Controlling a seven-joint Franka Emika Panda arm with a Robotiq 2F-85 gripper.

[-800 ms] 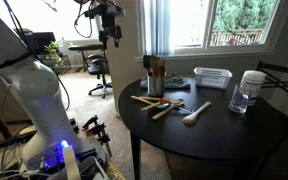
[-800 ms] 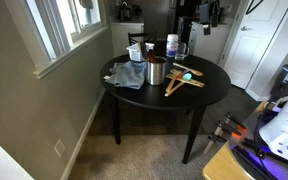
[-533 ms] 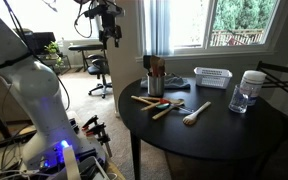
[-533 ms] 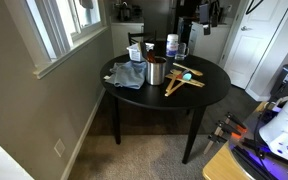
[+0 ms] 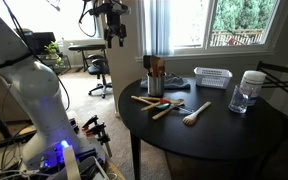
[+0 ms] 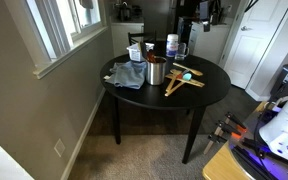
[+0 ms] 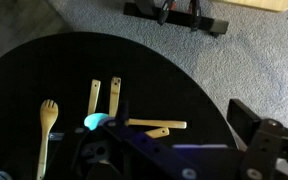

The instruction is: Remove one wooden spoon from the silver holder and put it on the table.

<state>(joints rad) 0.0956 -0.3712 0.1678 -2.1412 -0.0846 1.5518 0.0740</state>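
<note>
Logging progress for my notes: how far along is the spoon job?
Done: nothing certain; wooden utensils lie on the round black table, brown handles stand in the shiny silver holder. In hand: nothing visible; the pincer hangs high, far from the holder. Left: grasp one, lift out, lay down.

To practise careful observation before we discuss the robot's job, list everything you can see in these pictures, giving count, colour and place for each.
table: one, black, round, mid-scene.
silver holder: one, shiny silver, on the table near its edge.
wooden spoons: count unclear, brown, standing in the holder.
loose wooden utensils: at least four, pale to mid-brown, lying on the table.
teal item: one, teal, among the loose utensils.
white basket: one, white, on the table by the window.
clear jar: one, clear, on the table near the basket.
cloth: one, grey-blue, crumpled beside the holder.
robot arm: one, white, foreground beside the table.
pincer: one, dark, raised high beside the table; fully open.
</note>
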